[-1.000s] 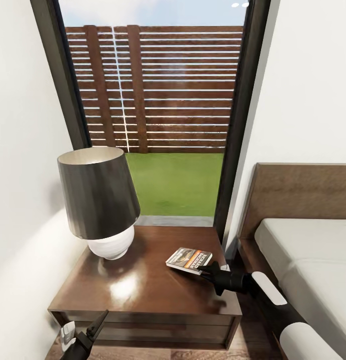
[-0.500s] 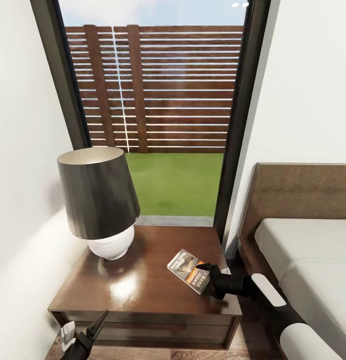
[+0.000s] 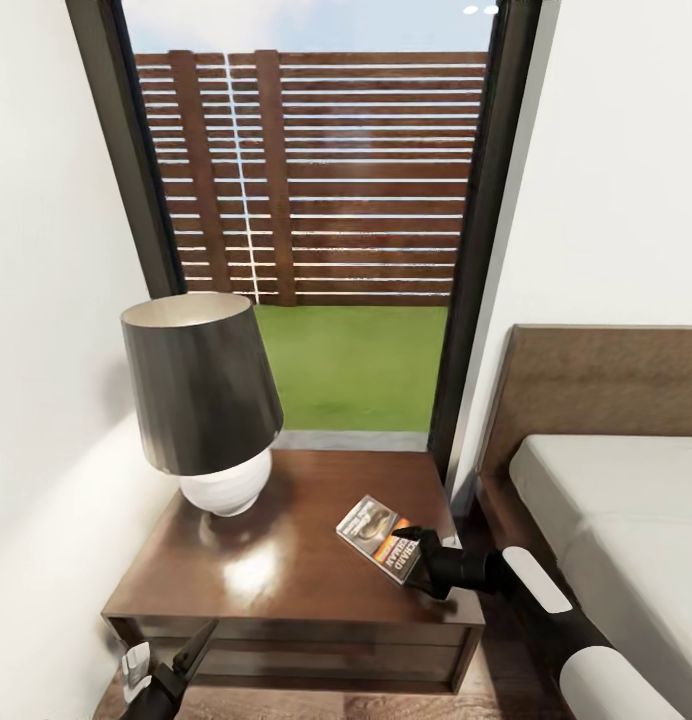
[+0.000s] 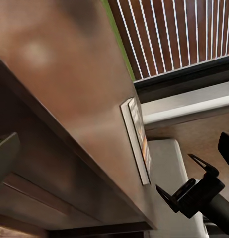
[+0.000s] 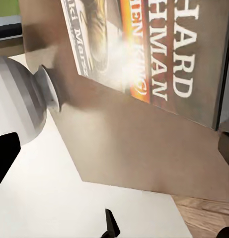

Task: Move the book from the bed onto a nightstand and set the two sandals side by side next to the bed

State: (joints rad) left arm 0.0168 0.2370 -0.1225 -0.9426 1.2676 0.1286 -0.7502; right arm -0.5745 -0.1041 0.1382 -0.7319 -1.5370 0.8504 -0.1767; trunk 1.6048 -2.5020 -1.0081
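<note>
— What room is left on the nightstand (image 3: pixel 286 590)?

— A bare stretch of top is seen at lower centre of the head view, between the lamp (image 3: pixel 204 400) at left and the book (image 3: pixel 379 534) at right. The front edge is unobstructed there.

— What stands in the way?

— The back left corner is taken by the lamp, its wide shade overhanging the top. The right edge is occupied by the book and the right gripper (image 3: pixel 408 550) beside it. At far right the gap to the bed (image 3: pixel 606 520) is narrow and is filled by the right arm. The left gripper (image 3: pixel 191 650) is found low, before the drawer front.
</note>
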